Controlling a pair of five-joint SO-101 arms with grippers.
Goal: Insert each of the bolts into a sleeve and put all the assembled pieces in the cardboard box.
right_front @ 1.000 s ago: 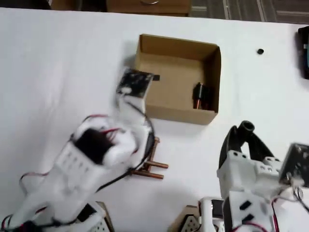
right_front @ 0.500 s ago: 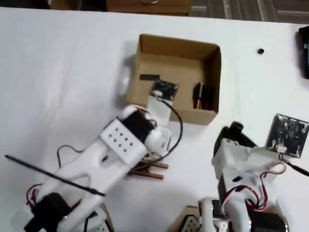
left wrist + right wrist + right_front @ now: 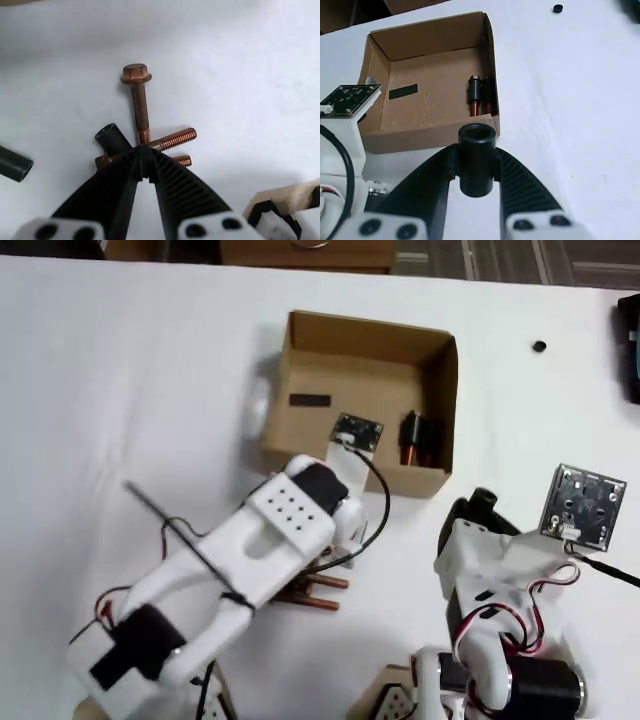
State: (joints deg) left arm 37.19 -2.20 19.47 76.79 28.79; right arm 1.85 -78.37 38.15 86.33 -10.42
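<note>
My left gripper is shut, its tips right over a pile of copper bolts lying crossed on the white table. A black sleeve lies against the pile and another dark sleeve lies off to one side. From above, the left arm covers most of the bolts just in front of the cardboard box. My right gripper is shut on an upright black sleeve, held right of the box's front corner. Assembled pieces lie inside the box by its right wall.
A small black part lies far right on the table, and a dark device sits at the right edge. Cardboard pieces lie at the front edge between the arm bases. The two arms stand close together in front of the box.
The left arm has swung from the box's left wall across its front and down over the bolts. The right arm turned and shifted slightly left, still holding the sleeve.
</note>
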